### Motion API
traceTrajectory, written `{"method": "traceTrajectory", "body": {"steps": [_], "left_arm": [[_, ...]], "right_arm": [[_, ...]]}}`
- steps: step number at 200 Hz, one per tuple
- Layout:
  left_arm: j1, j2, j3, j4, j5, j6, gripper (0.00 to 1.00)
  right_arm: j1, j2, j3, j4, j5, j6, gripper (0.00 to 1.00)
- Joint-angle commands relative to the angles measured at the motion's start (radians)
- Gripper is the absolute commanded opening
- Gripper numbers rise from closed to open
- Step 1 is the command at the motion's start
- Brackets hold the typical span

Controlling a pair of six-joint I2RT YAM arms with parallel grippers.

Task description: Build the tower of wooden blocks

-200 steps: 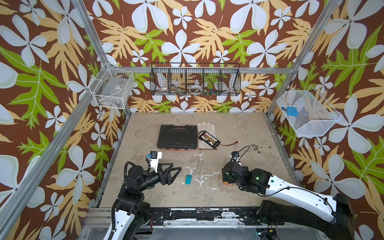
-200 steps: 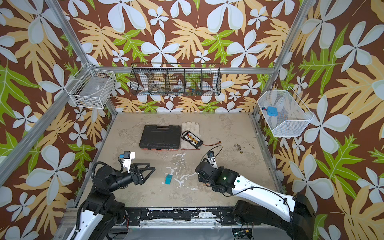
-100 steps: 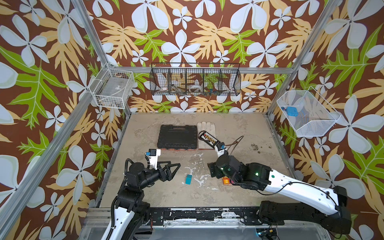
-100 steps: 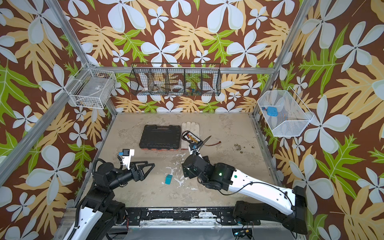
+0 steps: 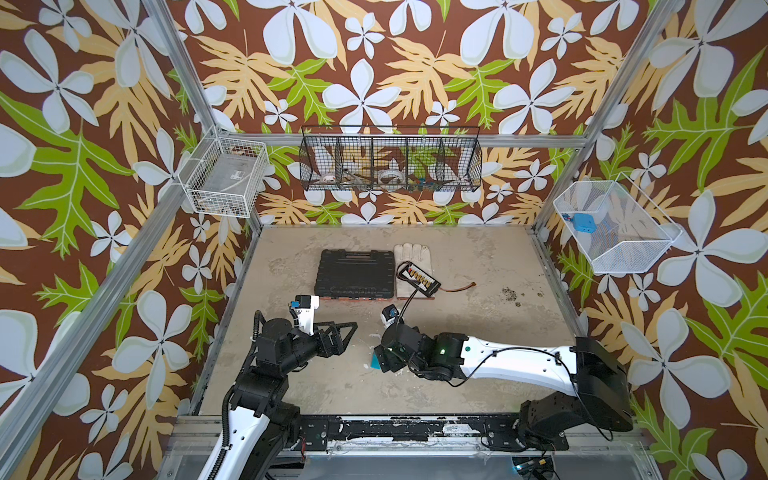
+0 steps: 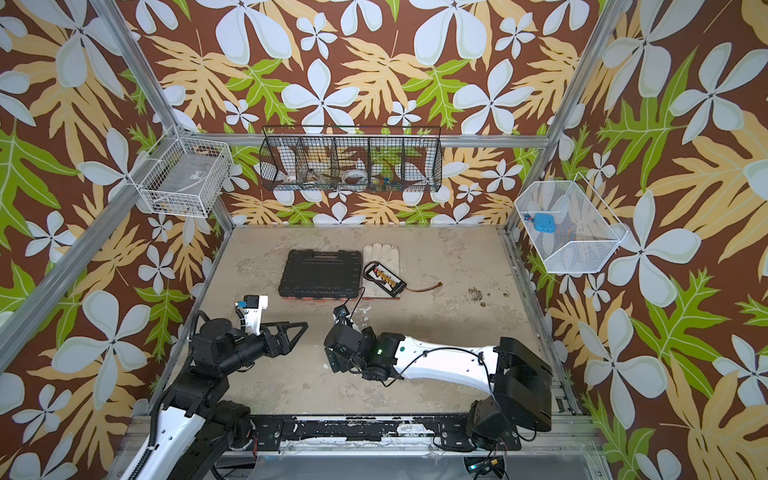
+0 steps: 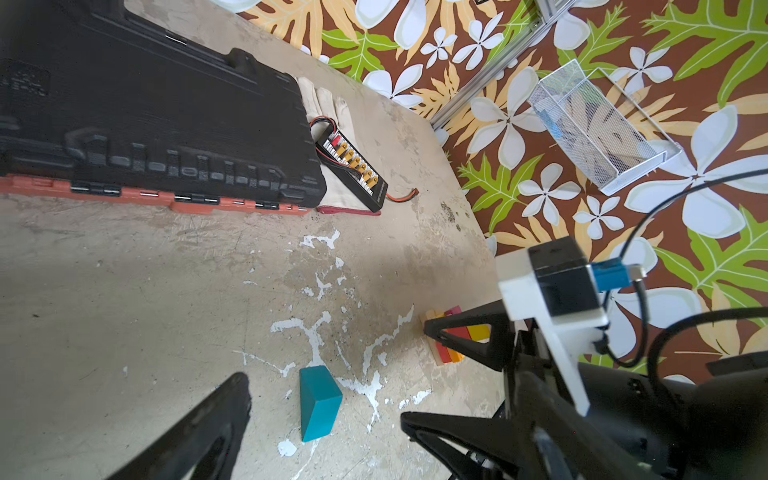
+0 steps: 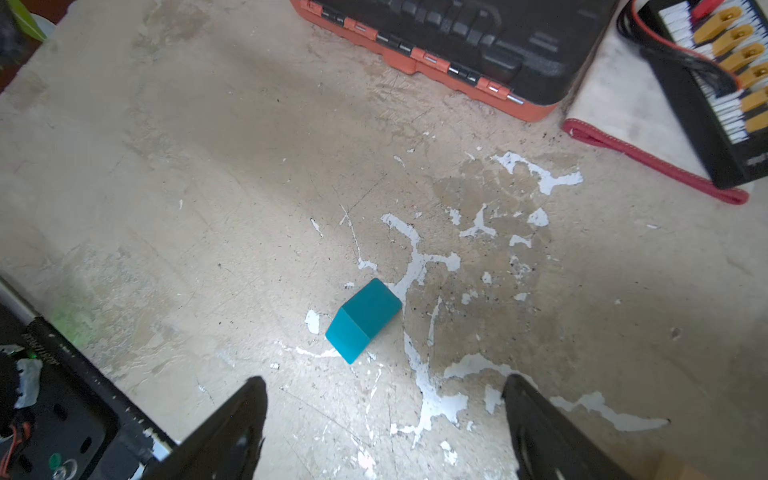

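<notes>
– Right wrist view: teal block (image 8: 363, 322) lies on the worktop (image 8: 166, 187) ahead of the right fingers (image 8: 232, 424), which are spread wide and empty.
– Centre it between them, square to its flat faces, then close. Left fingers (image 7: 208, 428) gape too; the tower (image 7: 446, 353) stands behind one right finger.

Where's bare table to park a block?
Bare: the far strip behind the black case, and the right side between the specks and the right arm. Crowded: centre, where the teal block sits before the right tool.
</notes>
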Motion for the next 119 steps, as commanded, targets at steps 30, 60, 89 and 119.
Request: {"method": "traceTrajectory", "body": {"steps": [30,60,89,119], "left_arm": [[0.002,-0.01,-0.006,0.013,0.002,0.003,1.0],[0.002,-0.014,-0.011,0.02,0.011,0.002,1.0],[0.002,-0.019,-0.011,0.023,0.013,0.002,1.0],[0.002,-0.025,-0.014,0.025,0.018,0.001,1.0]], "right_arm": [[0.0,0.171,0.079,0.008,0.031,0.054,0.85],[-0.002,0.267,0.138,-0.011,0.066,0.056,0.83],[-0.002,0.324,0.168,-0.031,0.083,0.064,0.8],[-0.002,0.346,0.167,-0.048,0.097,0.074,0.7]]}}
